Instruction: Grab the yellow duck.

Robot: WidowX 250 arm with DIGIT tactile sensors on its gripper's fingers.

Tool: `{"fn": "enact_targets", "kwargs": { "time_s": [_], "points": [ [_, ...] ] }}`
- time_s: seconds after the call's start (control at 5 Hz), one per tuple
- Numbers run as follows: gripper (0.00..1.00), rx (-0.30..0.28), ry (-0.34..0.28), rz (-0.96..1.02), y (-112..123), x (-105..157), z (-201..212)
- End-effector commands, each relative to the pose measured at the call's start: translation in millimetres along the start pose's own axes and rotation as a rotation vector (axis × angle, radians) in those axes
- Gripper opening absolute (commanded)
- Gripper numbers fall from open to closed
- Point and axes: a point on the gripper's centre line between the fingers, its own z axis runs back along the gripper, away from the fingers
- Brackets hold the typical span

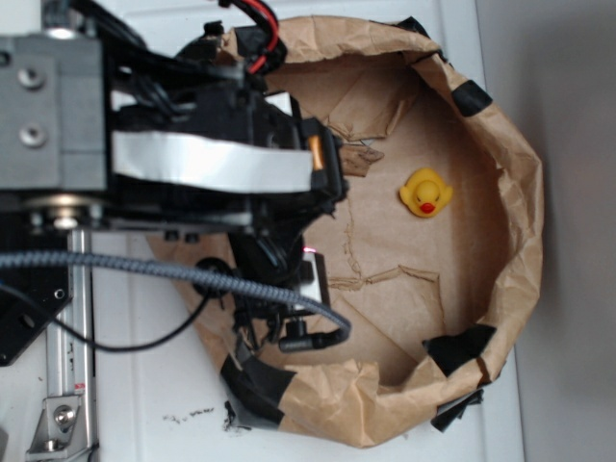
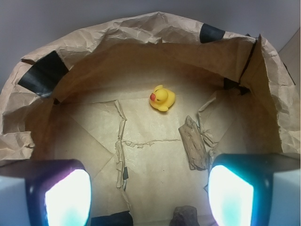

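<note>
Yellow duck [image 2: 162, 98] untouched, pincer [image 2: 149, 188] spread — wrist view

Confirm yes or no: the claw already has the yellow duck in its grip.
No. In the wrist view the yellow duck sits alone on the brown paper floor, well ahead of the open claw, whose fingers hold nothing.

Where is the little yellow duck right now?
In the wrist view the yellow duck sits alone on the paper floor, beyond the open tool, near the far paper wall.
</note>
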Motion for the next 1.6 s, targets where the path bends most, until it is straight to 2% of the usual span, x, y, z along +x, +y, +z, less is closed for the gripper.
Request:
{"fn": "enact_targets", "kwargs": {
  "time_s": [0.0, 0.2, 0.4, 0.6, 0.8, 1.0, 1.4],
  "points": [
    [1.00, 0.095, 0.008, 0.097, 15.8, 18.9, -33.0],
    [1.00, 0.131, 0.000, 0.158, 30.9, 34.2, -63.6],
    [1.00, 0.188, -0.006, 0.202, 35.0, 36.9, -82.1],
    [1.00, 0.202, -0.086, 0.289, 42.2, 37.5, -81.5],
    [1.00, 0.174, -0.170, 0.392, 45.7, 40.8, -80.2],
    [1.00, 0.191, -0.198, 0.455, 46.9, 47.1, -84.6],
    [1.00, 0.206, -0.154, 0.461, 48.5, 57.8, -108.6]
  ]
}}
